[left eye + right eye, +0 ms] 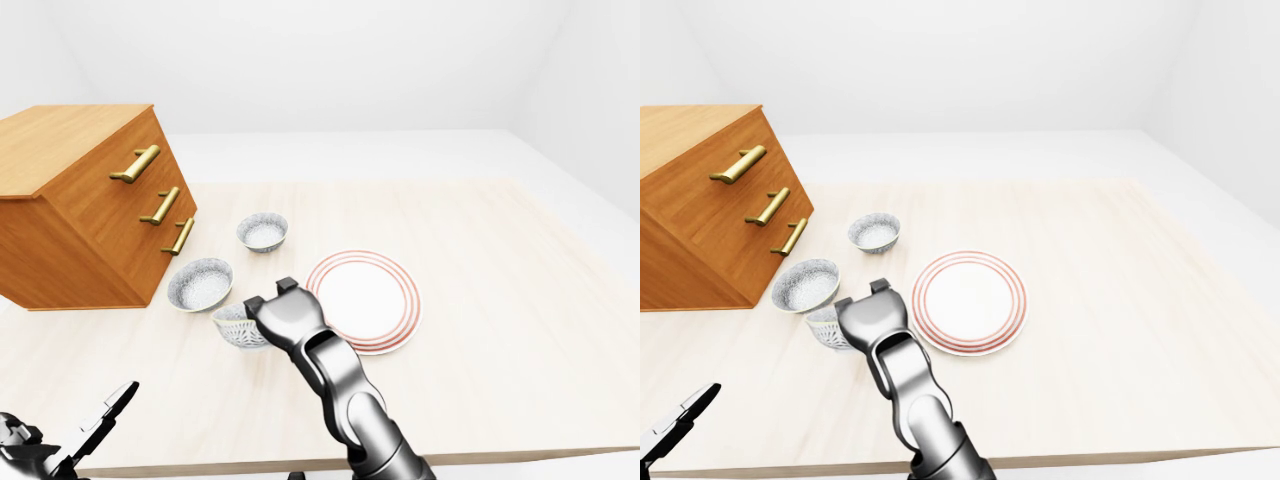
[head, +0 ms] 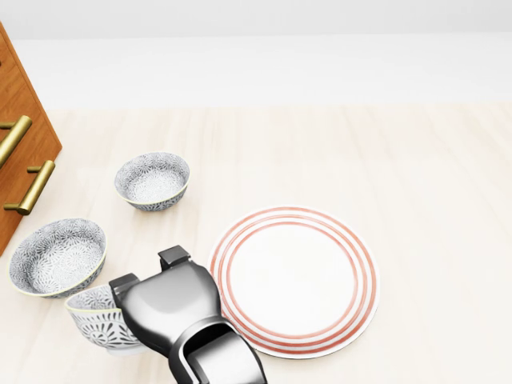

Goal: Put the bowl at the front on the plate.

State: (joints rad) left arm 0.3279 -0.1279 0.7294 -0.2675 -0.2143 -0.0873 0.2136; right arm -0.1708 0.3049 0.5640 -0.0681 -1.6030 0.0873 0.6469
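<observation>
The patterned grey bowl [image 2: 92, 317] nearest the bottom of the head view is tilted, just below a second bowl [image 2: 58, 256]. My right hand [image 2: 142, 302] covers its right side and grips its rim, though the hand's back hides the fingers. The white plate [image 2: 294, 280] with red rings lies right of the hand, with nothing on it. A third bowl [image 2: 152, 180] stands higher up. My left hand [image 1: 70, 432] hangs open at the bottom left of the left-eye view, far from the bowls.
A wooden chest of drawers [image 1: 80, 200] with brass handles stands on the pale table [image 2: 416, 176] at the left, close to the bowls. The table's near edge [image 1: 500, 455] runs along the bottom of the eye views.
</observation>
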